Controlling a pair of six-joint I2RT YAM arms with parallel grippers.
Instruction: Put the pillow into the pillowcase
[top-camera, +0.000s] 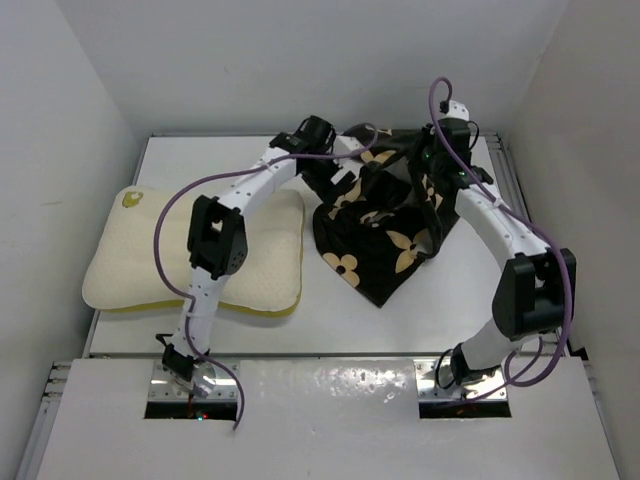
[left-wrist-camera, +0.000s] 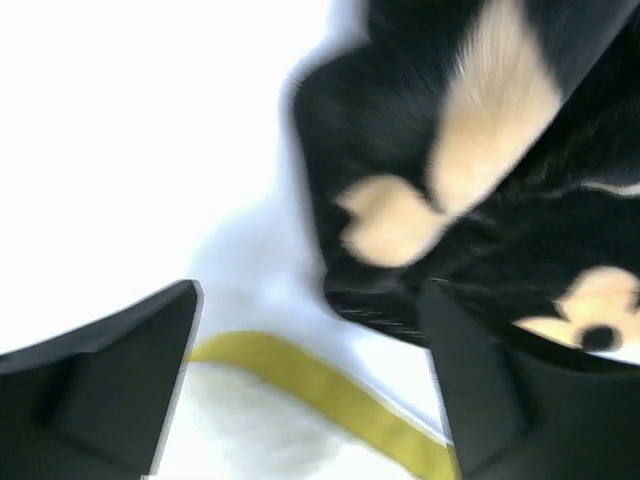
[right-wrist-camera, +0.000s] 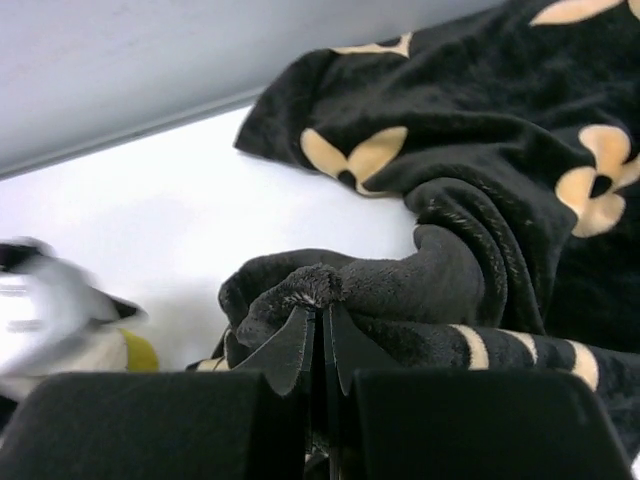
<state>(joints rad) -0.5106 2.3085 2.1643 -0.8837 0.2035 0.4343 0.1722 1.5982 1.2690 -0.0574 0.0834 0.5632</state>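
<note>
The cream-white pillow (top-camera: 190, 255) lies on the left of the table, its round logo at its far left corner. The black pillowcase (top-camera: 385, 235) with tan flowers is bunched in the middle, its far part pulled up. My right gripper (top-camera: 432, 165) is shut on a plush fold of the pillowcase (right-wrist-camera: 480, 200); the pinch shows in the right wrist view (right-wrist-camera: 320, 305). My left gripper (top-camera: 342, 188) hangs open at the pillowcase's left edge. In the left wrist view the pillow's yellow-green band (left-wrist-camera: 330, 390) shows between the open fingers (left-wrist-camera: 100, 390), and the pillowcase (left-wrist-camera: 450, 200) lies beyond them.
White walls close in the table (top-camera: 450, 300) at the back and on both sides. A raised white ledge (top-camera: 320, 420) with the arm bases runs along the near edge. The blurred left arm (right-wrist-camera: 50, 310) shows at the left of the right wrist view.
</note>
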